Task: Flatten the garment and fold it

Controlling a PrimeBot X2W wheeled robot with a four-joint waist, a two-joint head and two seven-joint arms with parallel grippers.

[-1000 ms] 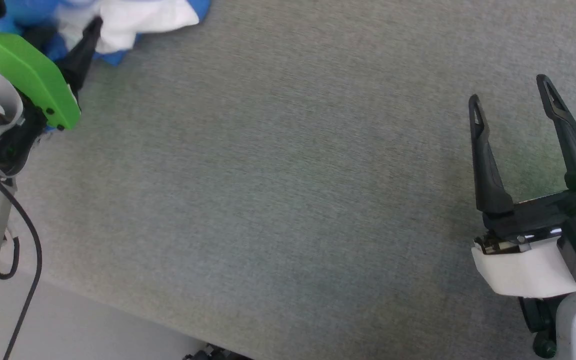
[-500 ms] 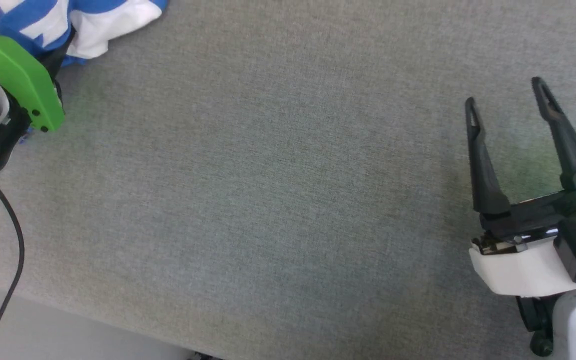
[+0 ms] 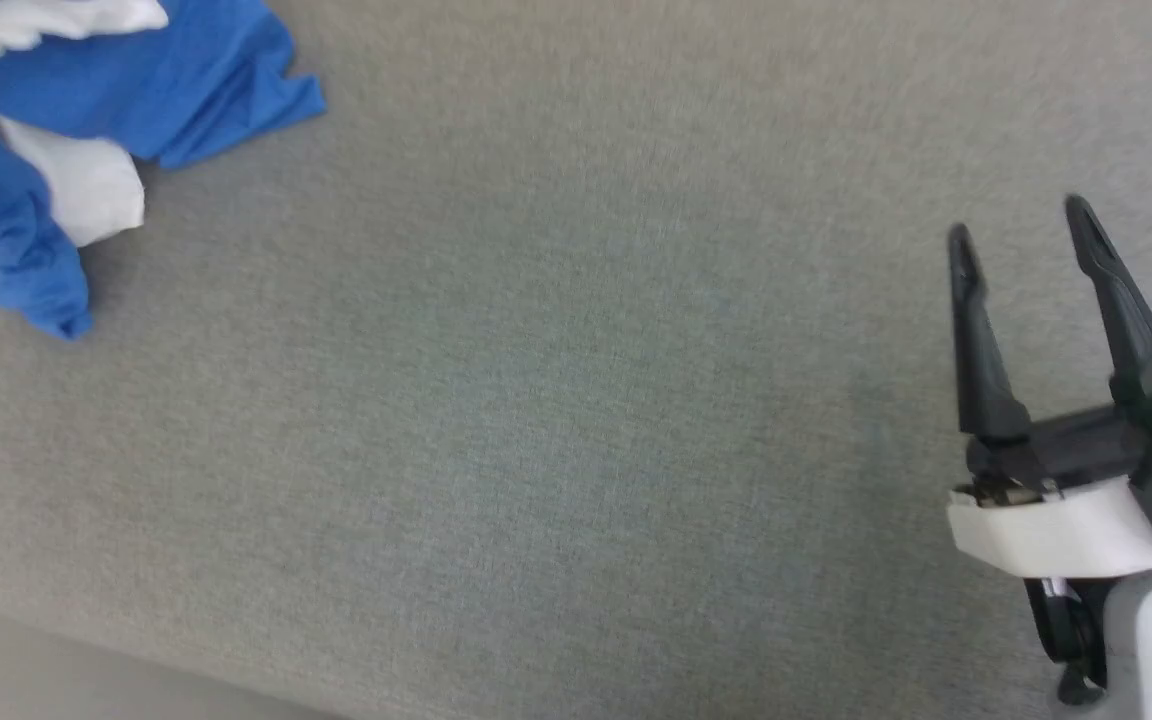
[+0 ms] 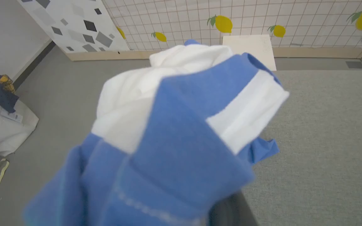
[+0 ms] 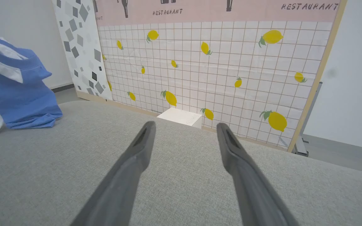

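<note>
The garment (image 3: pixel 151 95) hangs bunched at 10 o'clock over the grey table (image 3: pixel 576 400). Its folds are heaped over the left gripper (image 4: pixel 228 212), of which a dark sliver pokes out beneath the cloth, and it has a pinch of the shirt. The shirt looks light, limp and not slippery. I'd take it by 2 shoulder seams, 1 per gripper. The right gripper (image 3: pixel 1021 225) hovers at 4 o'clock, fingers spread wide, nothing between them. On the floor, at 9 o'clock in the left wrist view, a white bag (image 4: pixel 6 125) slumps, cloth spilling from its top.
</note>
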